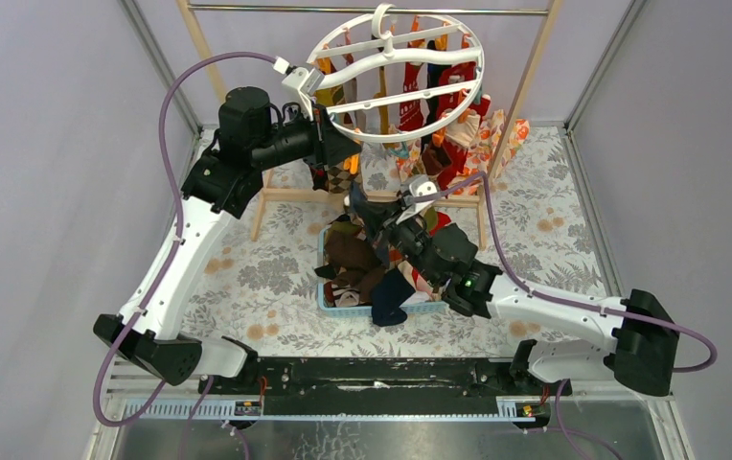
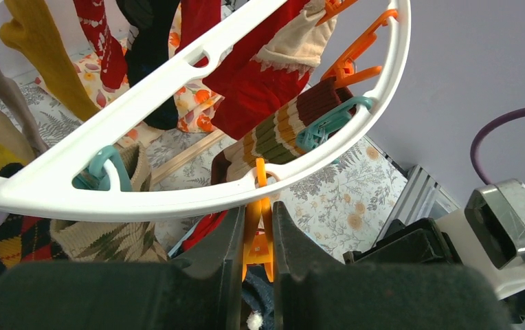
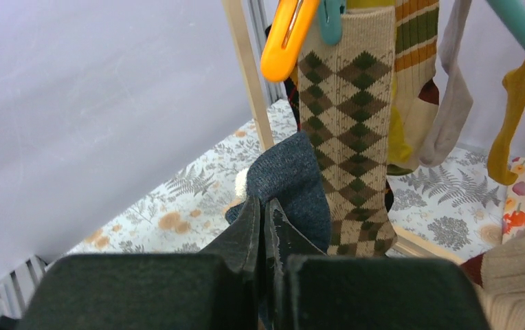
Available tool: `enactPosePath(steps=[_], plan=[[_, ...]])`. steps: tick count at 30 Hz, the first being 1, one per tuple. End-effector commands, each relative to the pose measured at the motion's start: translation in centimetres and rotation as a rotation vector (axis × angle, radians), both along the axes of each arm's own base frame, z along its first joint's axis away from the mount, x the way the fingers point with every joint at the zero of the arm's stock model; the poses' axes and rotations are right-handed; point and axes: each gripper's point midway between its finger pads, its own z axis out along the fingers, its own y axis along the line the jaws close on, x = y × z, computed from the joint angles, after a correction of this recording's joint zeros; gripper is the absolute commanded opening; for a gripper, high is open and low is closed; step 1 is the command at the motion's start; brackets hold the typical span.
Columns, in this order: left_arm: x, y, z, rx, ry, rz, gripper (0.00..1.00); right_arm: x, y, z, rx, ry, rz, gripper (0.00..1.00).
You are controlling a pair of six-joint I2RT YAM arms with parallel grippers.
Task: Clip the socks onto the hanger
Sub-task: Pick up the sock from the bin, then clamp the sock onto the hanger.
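Observation:
The white oval hanger (image 1: 480, 59) hangs from the rack's rod with several socks clipped under it. My left gripper (image 1: 335, 144) is up at its near left rim. In the left wrist view it (image 2: 258, 230) is shut on an orange clip (image 2: 260, 237) dangling below the white rim (image 2: 177, 199). My right gripper (image 1: 367, 213) is raised just below. In the right wrist view it (image 3: 263, 210) is shut on a dark navy sock (image 3: 294, 172), held upright beside a hanging beige argyle sock (image 3: 345, 124) and below an orange clip (image 3: 284, 38).
A blue basket (image 1: 343, 309) of loose socks sits mid-table under the right arm. The wooden rack's posts (image 1: 525, 86) stand behind the hanger. An orange floral cloth (image 1: 496, 139) lies at the back right. An orange clip holds a striped sock (image 2: 280, 134).

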Motion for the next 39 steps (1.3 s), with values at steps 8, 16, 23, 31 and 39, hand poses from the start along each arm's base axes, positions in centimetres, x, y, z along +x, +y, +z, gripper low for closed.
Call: enactPosePath(steps=[8,16,23,31,39], plan=[[-0.5,-0.3,-0.6,-0.014,0.027,-0.018,0.10,2.0,-0.6,7.2,0.289,-0.034,-0.106,0.02],[-0.5,-0.2,-0.5,-0.012,0.020,-0.017,0.10,2.3,0.0,7.4,0.297,-0.034,-0.103,0.01],[-0.4,-0.3,-0.3,-0.015,0.019,-0.017,0.10,2.5,-0.5,7.7,0.322,-0.038,-0.127,0.00],[-0.5,-0.3,-0.2,-0.016,0.017,-0.019,0.10,2.8,0.1,8.2,0.329,-0.047,-0.125,0.00],[-0.4,-0.3,-0.2,-0.015,0.015,-0.017,0.10,2.9,0.3,9.0,0.346,-0.063,-0.127,0.00]])
